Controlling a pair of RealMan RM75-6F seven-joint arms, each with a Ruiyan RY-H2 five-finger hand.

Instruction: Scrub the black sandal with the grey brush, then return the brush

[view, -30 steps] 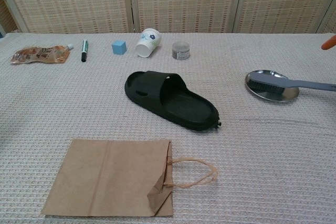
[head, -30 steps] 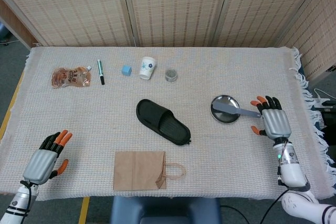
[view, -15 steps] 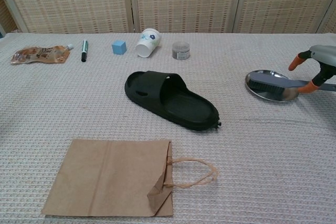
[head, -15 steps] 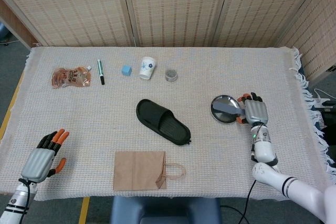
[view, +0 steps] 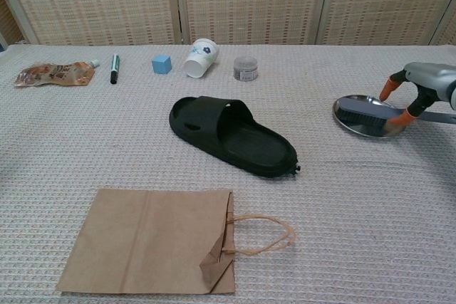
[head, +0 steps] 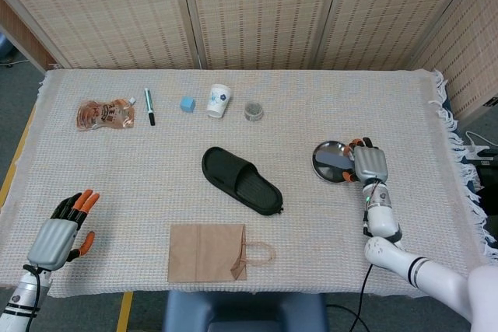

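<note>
In the head view, the black rubber sandal (head: 240, 180) lies at the centre of the cloth-covered bench (head: 117, 161), while at centre right the right hand (head: 370, 164) sits over the handle of the grey plastic brush (head: 337, 162), whose head rests in the round steel dish (head: 325, 152); the left hand (head: 59, 231), at lower left, holds nothing, fingers apart. In the chest view, at the right edge, the right hand (view: 420, 83) has its orange-tipped fingers (view: 396, 122) curled around the grey plastic brush (view: 369, 112) over the round steel dish (view: 356, 127), though whether it truly grips is unclear, and the black rubber sandal (view: 231, 134) lies mid-frame above a flat brown paper bag (view: 153, 239).

Black sandal (view: 233, 135) mid-table; grey brush (view: 367, 112) in dish (view: 356, 124)
</note>
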